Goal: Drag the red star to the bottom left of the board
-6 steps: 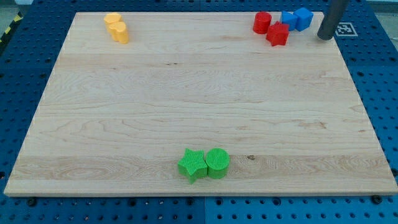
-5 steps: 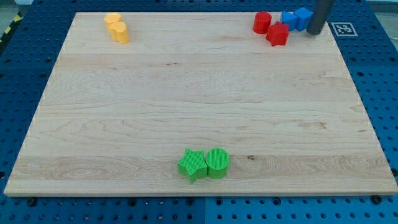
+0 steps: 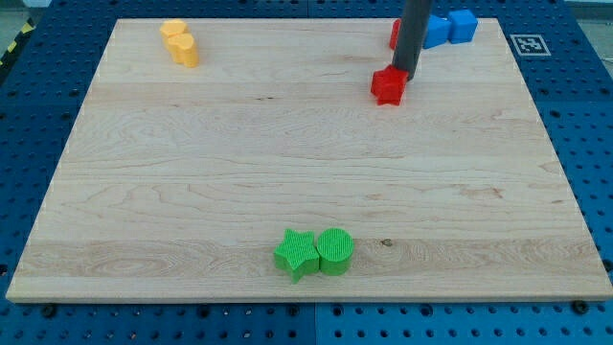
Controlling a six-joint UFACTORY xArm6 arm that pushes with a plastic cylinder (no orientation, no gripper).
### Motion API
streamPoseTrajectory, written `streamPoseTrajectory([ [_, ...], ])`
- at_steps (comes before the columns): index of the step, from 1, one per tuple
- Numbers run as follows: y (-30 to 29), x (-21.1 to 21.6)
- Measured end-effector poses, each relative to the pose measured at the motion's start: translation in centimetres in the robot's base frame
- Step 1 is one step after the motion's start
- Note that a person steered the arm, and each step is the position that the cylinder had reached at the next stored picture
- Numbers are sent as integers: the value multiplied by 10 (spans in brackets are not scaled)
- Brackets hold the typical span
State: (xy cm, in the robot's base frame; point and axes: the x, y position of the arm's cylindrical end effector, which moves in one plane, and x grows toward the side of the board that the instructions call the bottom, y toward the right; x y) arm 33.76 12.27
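Observation:
The red star (image 3: 387,85) lies on the wooden board (image 3: 287,163) in the upper right part, below and left of the other red block. My tip (image 3: 401,75) touches the star's upper right side. The rod rises from there and hides most of a second red block (image 3: 394,34) at the view's top. The bottom left of the board is far from the star.
Two blue blocks (image 3: 450,27) sit at the view's top right, next to the hidden red block. Two yellow blocks (image 3: 180,42) sit at the top left. A green star (image 3: 296,254) and a green cylinder (image 3: 335,250) touch each other near the bottom edge.
My tip has swept left from the board's top right edge past the blue blocks and pushed the red star down and left, away from the other red block.

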Motion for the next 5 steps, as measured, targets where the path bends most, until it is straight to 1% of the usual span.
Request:
streamPoseTrajectory([
  [1, -6, 34],
  [3, -63, 45],
  [5, -122, 87],
])
